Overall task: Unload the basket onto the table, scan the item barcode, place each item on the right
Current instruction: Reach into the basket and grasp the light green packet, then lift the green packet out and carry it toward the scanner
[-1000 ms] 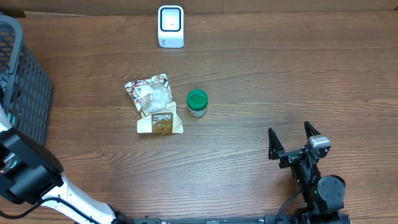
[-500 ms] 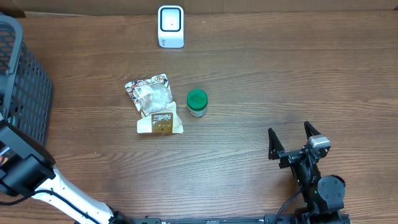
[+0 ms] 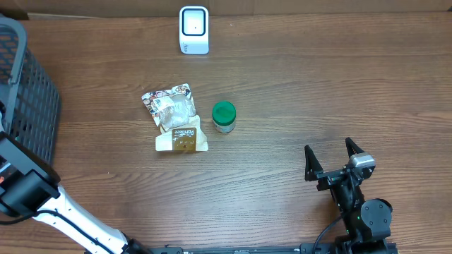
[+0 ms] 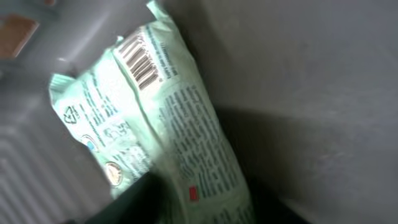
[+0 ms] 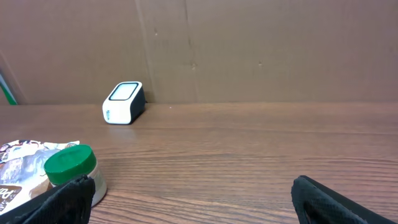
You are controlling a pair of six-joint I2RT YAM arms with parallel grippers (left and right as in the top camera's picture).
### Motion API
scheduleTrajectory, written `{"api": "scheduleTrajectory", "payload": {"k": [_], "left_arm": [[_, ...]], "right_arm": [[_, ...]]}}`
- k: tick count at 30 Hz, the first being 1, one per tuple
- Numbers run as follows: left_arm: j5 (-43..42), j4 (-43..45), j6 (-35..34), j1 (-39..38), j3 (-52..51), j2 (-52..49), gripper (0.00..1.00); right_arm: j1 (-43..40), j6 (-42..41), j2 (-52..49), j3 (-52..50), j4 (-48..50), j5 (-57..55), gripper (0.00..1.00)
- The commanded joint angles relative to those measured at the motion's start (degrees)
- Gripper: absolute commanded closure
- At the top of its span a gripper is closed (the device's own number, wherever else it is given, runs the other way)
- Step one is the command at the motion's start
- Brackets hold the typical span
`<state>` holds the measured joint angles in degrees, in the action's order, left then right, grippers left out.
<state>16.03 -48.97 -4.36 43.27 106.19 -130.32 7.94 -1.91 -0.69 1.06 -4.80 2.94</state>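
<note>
The left gripper (image 4: 205, 210) shows only as dark finger shapes at the bottom edge of its wrist view, flanking the lower end of a pale green packet (image 4: 174, 130). Whether they pinch it I cannot tell. The packet, likely the item to scan, lies slanted, its barcode (image 4: 144, 62) facing up at upper left, handy for presenting.

The right gripper (image 3: 328, 148), lower right overhead, stands wide apart and empty, seemingly parked aside.

Beyond are a black basket (image 3: 28, 92) at the left edge, a white scanner (image 3: 193, 29) at top centre, and a green-lidded jar (image 3: 224, 116) just beside a foil pouch (image 3: 176, 118) on the wood-grain table (image 3: 318, 85). A cardboard wall (image 5: 249, 50) stands behind.
</note>
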Motion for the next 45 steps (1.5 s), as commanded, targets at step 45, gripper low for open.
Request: {"api": "scheduleTrajectory", "payload": {"k": [45], "left_arm": [[-19.4, -16.9, -3.9, -43.5, -6.4, 45.5, 0.96]], "right_arm": [[-0.2, -0.3, 0.5, -0.6, 0.2, -0.3, 0.00]]}}
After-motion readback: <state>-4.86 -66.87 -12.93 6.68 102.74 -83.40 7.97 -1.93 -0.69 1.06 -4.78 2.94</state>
